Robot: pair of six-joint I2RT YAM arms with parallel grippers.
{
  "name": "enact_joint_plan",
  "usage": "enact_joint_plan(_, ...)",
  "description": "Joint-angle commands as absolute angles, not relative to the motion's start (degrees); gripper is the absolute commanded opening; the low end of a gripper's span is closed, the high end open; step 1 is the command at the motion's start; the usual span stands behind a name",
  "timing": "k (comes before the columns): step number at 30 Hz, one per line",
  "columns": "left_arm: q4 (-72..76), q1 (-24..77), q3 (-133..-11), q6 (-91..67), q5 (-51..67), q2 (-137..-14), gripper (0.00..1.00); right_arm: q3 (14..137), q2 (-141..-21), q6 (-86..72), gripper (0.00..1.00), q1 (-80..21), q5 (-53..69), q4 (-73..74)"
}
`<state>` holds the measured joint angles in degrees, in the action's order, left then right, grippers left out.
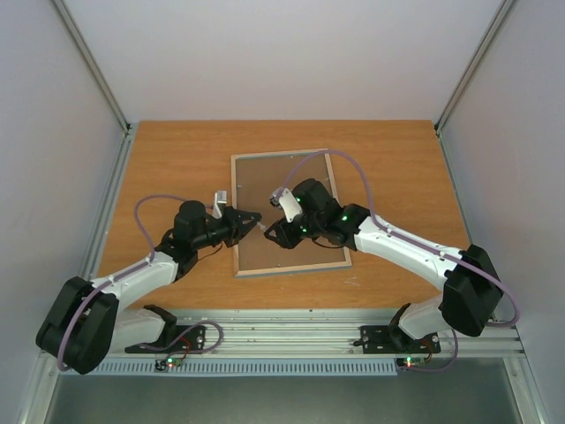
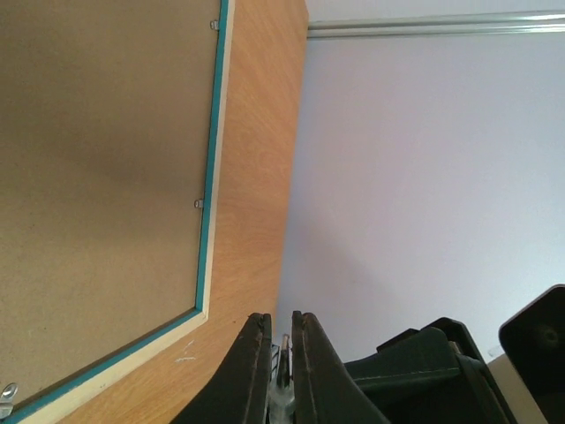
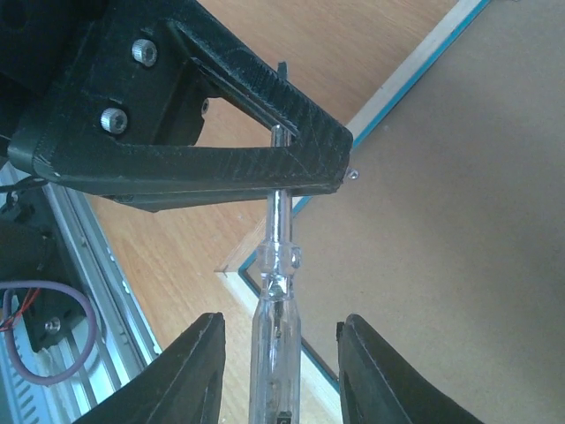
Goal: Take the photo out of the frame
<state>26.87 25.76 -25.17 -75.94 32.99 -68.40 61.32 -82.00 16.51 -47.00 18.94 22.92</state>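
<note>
One frame face-down, long axis near-to-far; left fingers pinch screwdriver.

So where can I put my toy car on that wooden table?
The orange-brown wooden table is bare beyond the thin turquoise picture frame and in both far corners. It's crowded by the frame's left edge: the left gripper and right gripper meet there around a clear-handled screwdriver.

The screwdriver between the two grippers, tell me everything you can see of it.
The screwdriver has a clear plastic handle and a thin, shiny metal shaft. The left gripper is shut on the shaft. The handle lies between the open fingers of the right gripper, with a gap on each side. It hangs above the table, over the frame's back, left of its middle.
</note>
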Motion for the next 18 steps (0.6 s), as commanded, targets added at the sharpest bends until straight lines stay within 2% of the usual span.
enact_joint_plan(1, 32.8, 26.1, -23.4, -80.2, 30.8, -66.2, 0.00, 60.2, -82.1, 16.3, 0.37, -47.4, 19.3, 19.9)
enact_joint_plan(18, 33.8, 26.0, -21.8, -83.5, 29.3, -65.7, 0.01, 58.9, -84.1, 16.9, 0.34, -47.6, 19.0, 19.3)
